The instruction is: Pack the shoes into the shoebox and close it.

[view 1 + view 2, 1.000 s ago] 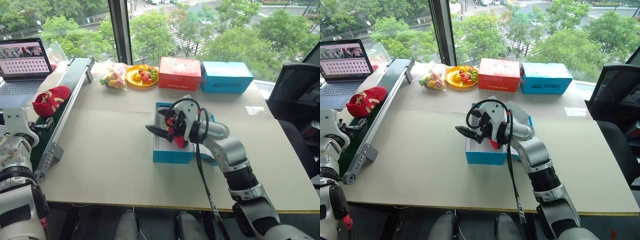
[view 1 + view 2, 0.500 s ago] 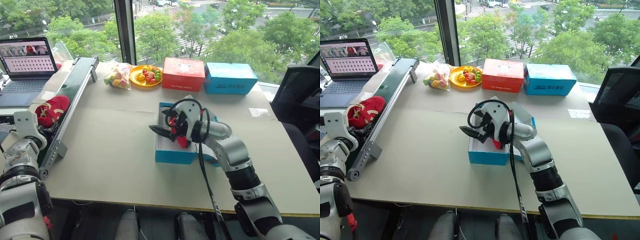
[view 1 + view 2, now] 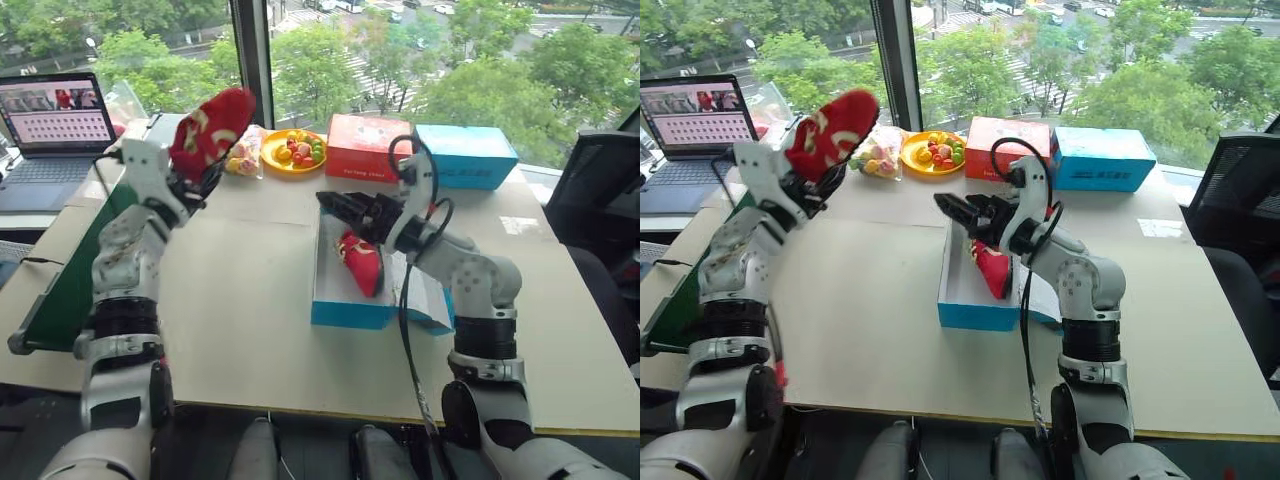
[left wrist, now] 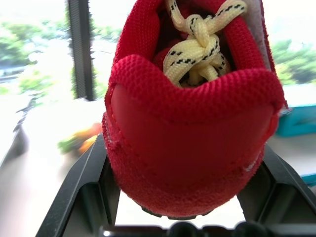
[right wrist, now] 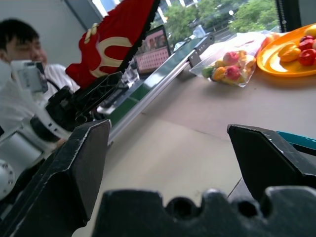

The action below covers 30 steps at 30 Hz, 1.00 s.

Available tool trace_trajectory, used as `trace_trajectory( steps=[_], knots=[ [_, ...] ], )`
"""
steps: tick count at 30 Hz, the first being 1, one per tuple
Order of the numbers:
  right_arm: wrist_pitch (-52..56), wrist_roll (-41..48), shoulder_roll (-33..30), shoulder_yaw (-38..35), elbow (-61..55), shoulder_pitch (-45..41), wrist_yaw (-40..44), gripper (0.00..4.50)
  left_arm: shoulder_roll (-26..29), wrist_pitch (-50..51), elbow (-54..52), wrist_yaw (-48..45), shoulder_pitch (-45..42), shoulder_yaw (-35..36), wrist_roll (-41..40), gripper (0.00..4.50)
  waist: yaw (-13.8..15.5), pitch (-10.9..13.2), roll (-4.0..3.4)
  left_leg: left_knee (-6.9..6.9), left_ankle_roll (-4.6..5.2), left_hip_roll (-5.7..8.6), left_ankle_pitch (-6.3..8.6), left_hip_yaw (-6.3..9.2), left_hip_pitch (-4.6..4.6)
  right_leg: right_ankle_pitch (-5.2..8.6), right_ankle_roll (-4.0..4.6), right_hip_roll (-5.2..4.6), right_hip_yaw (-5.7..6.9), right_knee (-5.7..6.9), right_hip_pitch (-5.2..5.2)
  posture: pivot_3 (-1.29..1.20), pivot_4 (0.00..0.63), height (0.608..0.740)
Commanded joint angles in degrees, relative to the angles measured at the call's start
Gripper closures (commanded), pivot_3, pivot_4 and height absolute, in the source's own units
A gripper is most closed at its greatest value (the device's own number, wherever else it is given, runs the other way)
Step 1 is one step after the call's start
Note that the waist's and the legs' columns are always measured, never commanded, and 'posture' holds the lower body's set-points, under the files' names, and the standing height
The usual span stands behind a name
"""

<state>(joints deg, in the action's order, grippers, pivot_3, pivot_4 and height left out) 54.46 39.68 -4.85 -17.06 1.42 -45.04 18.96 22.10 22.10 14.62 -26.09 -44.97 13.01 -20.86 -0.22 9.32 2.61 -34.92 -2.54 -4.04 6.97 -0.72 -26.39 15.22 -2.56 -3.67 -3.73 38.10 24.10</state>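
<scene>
Raised at upper left of the head view: the left gripper [image 3: 196, 165], fingers clamped on the second red shoe [image 3: 209, 128], heel end gripped, laces showing in the wrist view. At centre: the open light blue shoebox [image 3: 345, 305] on the table [image 3: 240, 300], first shoe [image 3: 360, 262] already lying inside. Just above the box's far end: the right gripper [image 3: 335, 206], fingers spread wide and empty. Step in hand, apparently: carrying the second shoe across to the box. Next move calls for lowering it beside the first, then folding the lid shut.
</scene>
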Motion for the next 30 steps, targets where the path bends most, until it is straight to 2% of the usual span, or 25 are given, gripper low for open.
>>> trace_trajectory(
  steps=[1, 7, 12, 17, 24, 27, 30],
  knots=[
    [1.9, 6.8, 2.1, -7.2, 0.8, -3.9, -7.1, 0.00, -6.4, 8.6, -13.7, 4.0, -2.3, -4.6, -4.7, 1.93, -0.6, 0.0, 0.00, 0.00, 0.00, 0.00, 0.00, 0.02, 0.00, 0.00, 0.00, 0.01, 0.00, 0.00, 0.00, 0.00, 0.150, 0.740],
    [0.7, 10.4, 2.5, -8.8, 0.0, -4.9, -9.8, 0.00, -12.1, 16.6, -23.3, 6.4, -1.1, -9.6, -7.1, 1.93, -1.6, 0.0, -0.03, 0.02, 0.03, 0.01, 0.01, 0.08, 0.02, 0.00, -0.01, 0.08, -0.08, 0.00, 0.00, 0.00, 0.150, 0.740],
    [-1.0, 12.0, 2.5, -9.2, -0.5, -5.6, -10.9, 0.00, -14.0, 19.1, -25.7, 6.9, 0.2, -11.1, -7.9, 1.93, -2.1, 0.0, -0.04, -0.02, 0.03, 0.02, 0.00, 0.14, 0.03, 0.00, -0.01, 0.11, -0.09, -0.01, -0.04, 0.00, 0.150, 0.740],
    [-0.9, 13.5, 1.3, -8.8, -2.3, -4.8, -10.8, 0.00, -13.3, 18.6, -26.0, 6.9, 1.0, -10.6, -7.3, 1.93, -2.2, 0.0, -0.04, -0.01, 0.03, 0.01, 0.00, 0.17, 0.03, 0.00, -0.01, 0.13, -0.09, -0.02, -0.03, 0.00, 0.150, 0.740],
    [4.4, 14.1, -7.8, -4.4, -6.0, 0.4, -4.6, 0.00, -8.9, 15.2, -20.8, 6.7, -1.2, -6.7, -5.9, 1.93, -1.9, 0.0, -0.04, -0.02, 0.03, 0.02, 0.00, 0.18, 0.02, 0.01, -0.02, 0.14, -0.09, -0.06, -0.06, 0.00, 0.150, 0.740],
    [5.5, 14.9, -10.3, -3.4, -7.2, 1.3, -2.4, 0.00, -9.5, 16.4, -23.0, 6.3, 0.3, -7.7, -7.1, 1.93, -1.9, 0.0, -0.04, 0.00, 0.04, 0.02, 0.00, 0.18, 0.00, 0.01, -0.02, 0.14, -0.09, -0.09, -0.05, 0.00, 0.150, 0.740],
    [5.0, 15.4, -10.2, -3.2, -6.8, 0.7, -2.6, 0.00, -11.1, 17.5, -25.1, 6.7, 2.4, -9.3, -7.4, 1.93, -1.9, 0.0, -0.04, 0.03, 0.04, 0.02, 0.01, 0.19, 0.00, 0.01, -0.02, 0.15, -0.10, -0.11, -0.06, 0.00, 0.150, 0.740]
  ],
)
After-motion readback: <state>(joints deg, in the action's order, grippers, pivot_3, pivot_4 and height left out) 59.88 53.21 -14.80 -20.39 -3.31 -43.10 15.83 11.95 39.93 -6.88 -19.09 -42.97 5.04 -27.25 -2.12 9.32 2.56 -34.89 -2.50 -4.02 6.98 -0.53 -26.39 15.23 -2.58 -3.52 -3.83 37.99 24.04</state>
